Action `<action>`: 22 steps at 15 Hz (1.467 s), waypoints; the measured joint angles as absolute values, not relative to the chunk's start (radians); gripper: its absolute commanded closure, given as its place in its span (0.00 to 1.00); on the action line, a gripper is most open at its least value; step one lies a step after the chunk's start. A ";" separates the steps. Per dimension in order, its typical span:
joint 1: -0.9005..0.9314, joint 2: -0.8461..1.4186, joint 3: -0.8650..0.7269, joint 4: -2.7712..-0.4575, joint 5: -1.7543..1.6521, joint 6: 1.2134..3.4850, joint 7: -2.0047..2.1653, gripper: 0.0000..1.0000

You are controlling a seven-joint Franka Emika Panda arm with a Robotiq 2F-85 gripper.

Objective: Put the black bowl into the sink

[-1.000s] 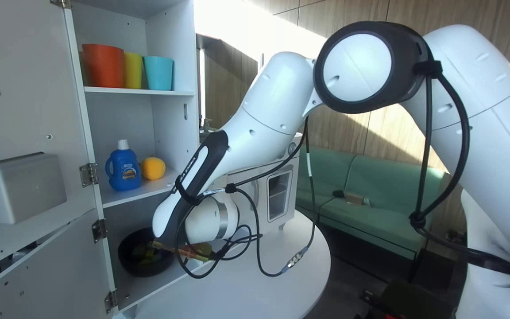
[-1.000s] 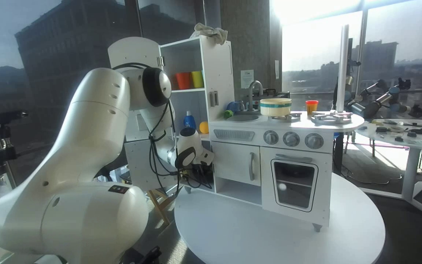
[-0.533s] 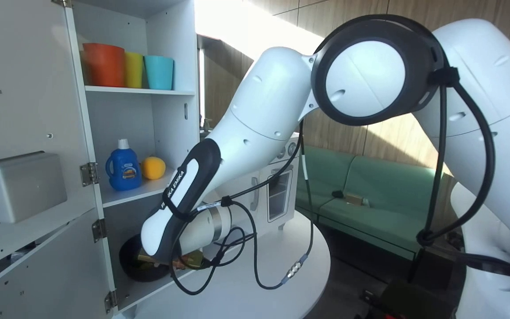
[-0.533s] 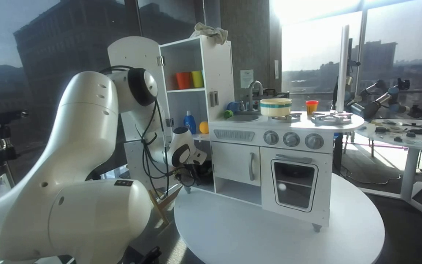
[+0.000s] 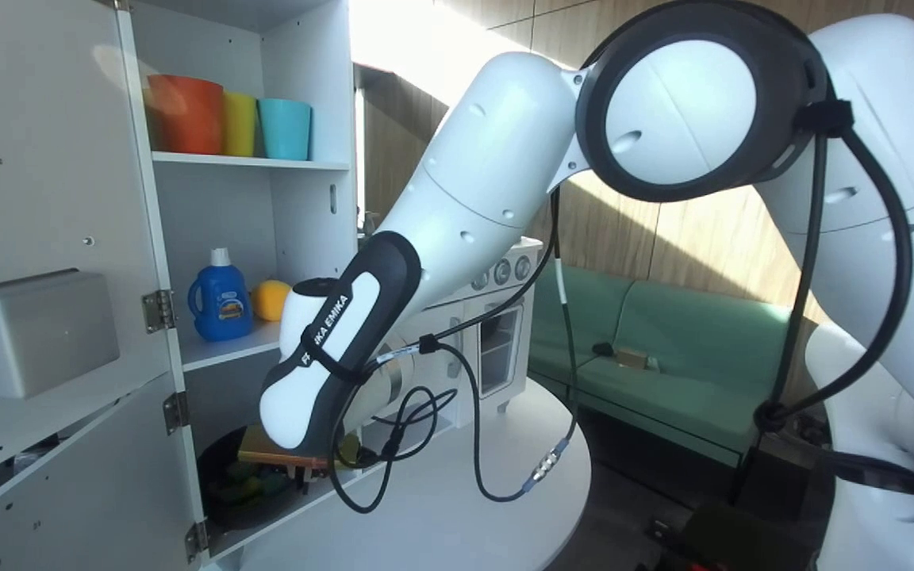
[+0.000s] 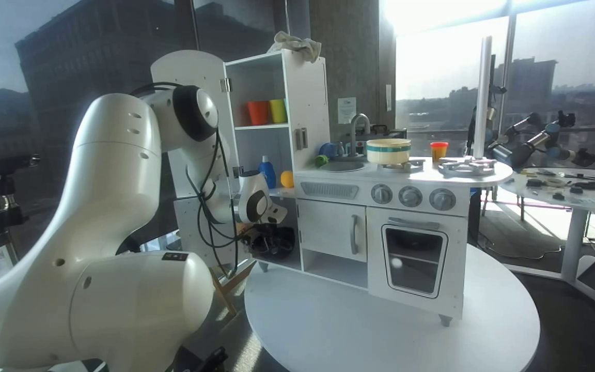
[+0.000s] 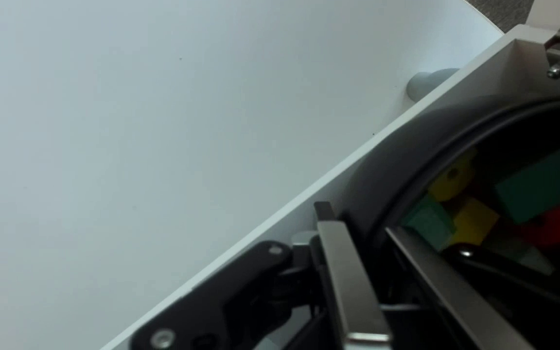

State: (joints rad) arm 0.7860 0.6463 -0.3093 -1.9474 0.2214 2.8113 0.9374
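At the cabinet (image 5: 219, 214), the claw (image 7: 359, 221) straddles the bowl (image 7: 406, 155) at its rim; whether clenched, I can't tell. Reaching looks done; carrying to the sink (image 6: 344, 166) above remains.

Daylight pours through the far right window (image 6: 437, 67) in an exterior view, bleaching it white; the robot arm (image 6: 122, 206) carries soft highlights. In an exterior view, a slanting sunbeam crosses the wood-panelled wall (image 5: 687, 246) and burns out beside the shelf cabinet (image 5: 306, 222), whose lowest compartment (image 5: 223, 396) sits in shadow. In the wrist view, the desk (image 7: 163, 146) is pale, the black bowl (image 7: 396, 170) murky inside, the fingers (image 7: 350, 277) slightly soft.
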 measured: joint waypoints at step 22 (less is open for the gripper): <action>0.377 0.165 0.130 -2.393 0.162 2.489 0.991 0.93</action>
State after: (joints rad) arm 0.3766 0.1653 0.1295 -2.3930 0.1624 2.4886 0.9911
